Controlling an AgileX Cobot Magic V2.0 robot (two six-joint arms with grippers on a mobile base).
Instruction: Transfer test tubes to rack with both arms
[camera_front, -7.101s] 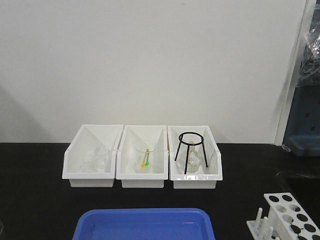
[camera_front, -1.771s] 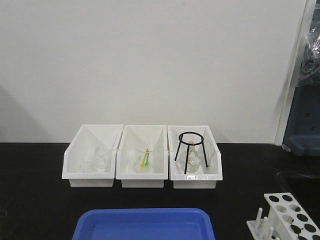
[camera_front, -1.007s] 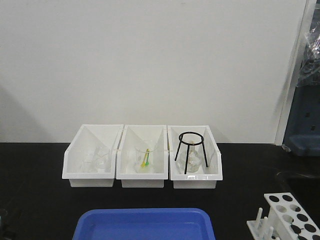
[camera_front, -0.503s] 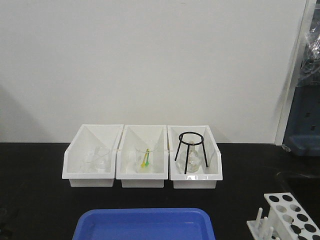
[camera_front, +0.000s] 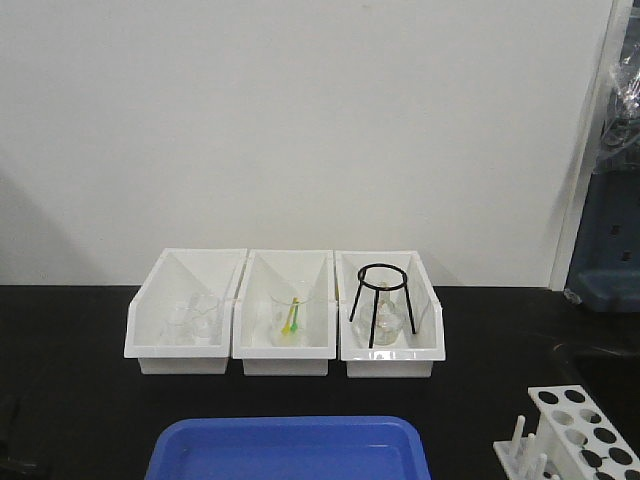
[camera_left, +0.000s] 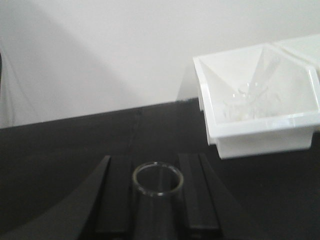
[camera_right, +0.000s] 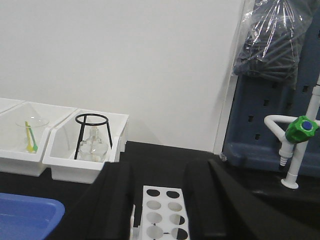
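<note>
In the left wrist view my left gripper (camera_left: 156, 167) is shut on a clear glass test tube (camera_left: 157, 194). The tube lies between the two black fingers (camera_left: 117, 200) with its open mouth facing up, above the black tabletop. In the right wrist view my right gripper (camera_right: 159, 172) is open and empty. The white rack (camera_right: 160, 212) with its round holes sits below, between the fingers (camera_right: 112, 200). The rack also shows at the bottom right of the front view (camera_front: 580, 430), with no tube visible in its holes.
Three white bins (camera_front: 285, 350) stand in a row at the back: beakers in the left one (camera_left: 260, 100), a black tripod (camera_front: 382, 300) and a flask in the right. A blue tray (camera_front: 290, 448) lies at the front. A green-capped tap (camera_right: 300, 131) stands at the far right.
In the front view a faint dark shape at the bottom left edge has shifted slightly. The bins, the tray and the rack have not moved.
</note>
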